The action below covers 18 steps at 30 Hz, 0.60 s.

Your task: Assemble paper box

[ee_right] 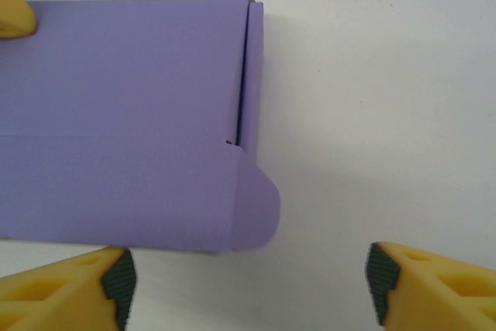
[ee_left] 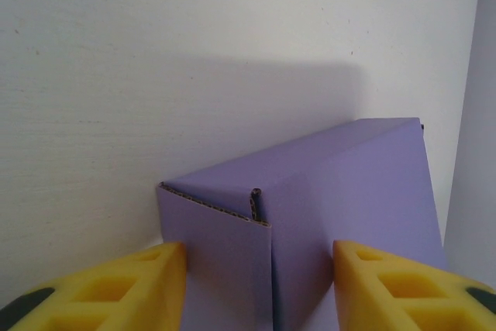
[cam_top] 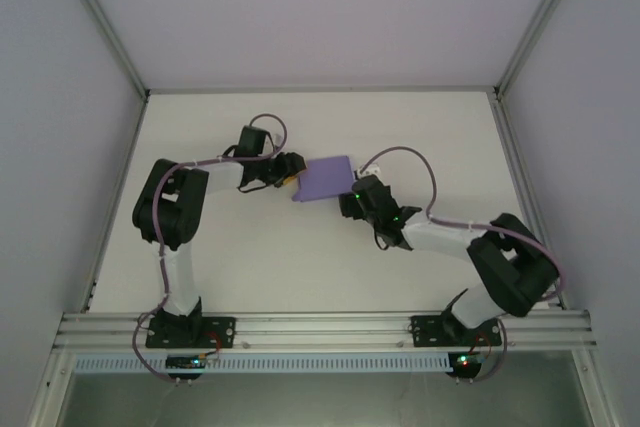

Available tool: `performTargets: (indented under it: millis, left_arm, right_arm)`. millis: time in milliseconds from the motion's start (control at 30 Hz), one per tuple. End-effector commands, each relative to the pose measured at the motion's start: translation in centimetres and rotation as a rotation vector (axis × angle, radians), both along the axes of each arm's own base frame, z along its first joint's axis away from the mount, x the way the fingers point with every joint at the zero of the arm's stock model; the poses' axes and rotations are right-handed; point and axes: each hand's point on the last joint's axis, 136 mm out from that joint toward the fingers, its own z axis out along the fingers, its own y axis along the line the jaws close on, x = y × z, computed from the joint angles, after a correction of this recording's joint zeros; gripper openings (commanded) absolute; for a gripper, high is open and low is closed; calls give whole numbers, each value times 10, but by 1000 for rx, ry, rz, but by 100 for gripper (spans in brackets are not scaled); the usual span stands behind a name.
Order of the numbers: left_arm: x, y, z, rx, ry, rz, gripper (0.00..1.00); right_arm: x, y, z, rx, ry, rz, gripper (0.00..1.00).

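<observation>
On the left, my left tool (ee_left: pixel 257 252) has its yellow fingers (ee_left: pixel 116 284) either side of a corner at the left end of the lavender paper box (cam_top: pixel 325 179), half spread, and I can't tell whether they're pinching the card or just straddling it. The paper box lies folded up on the white bench (cam_top: pixel 250 257), about midway between the two arms. Over on the right, my right tool (ee_right: pixel 249 269) is spread wide with nothing between its fingers, one fingertip just beside the box's edge.
</observation>
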Motion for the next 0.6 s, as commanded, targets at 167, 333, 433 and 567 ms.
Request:
performTargets:
  millis: [167, 333, 433, 567]
  left_arm:
    - [-18, 21, -51, 64, 134, 25, 34]
    - [-25, 29, -60, 34, 137, 31, 23]
    - [-27, 29, -60, -10, 132, 22, 22]
    - [-26, 31, -59, -103, 124, 33, 22]
  right_arm:
    - [-18, -31, 10, 83, 64, -43, 99]
    - [-11, -29, 22, 237, 136, 2, 99]
    - [-2, -14, 34, 346, 192, 79, 99]
    - [12, 1, 45, 478, 283, 89, 99]
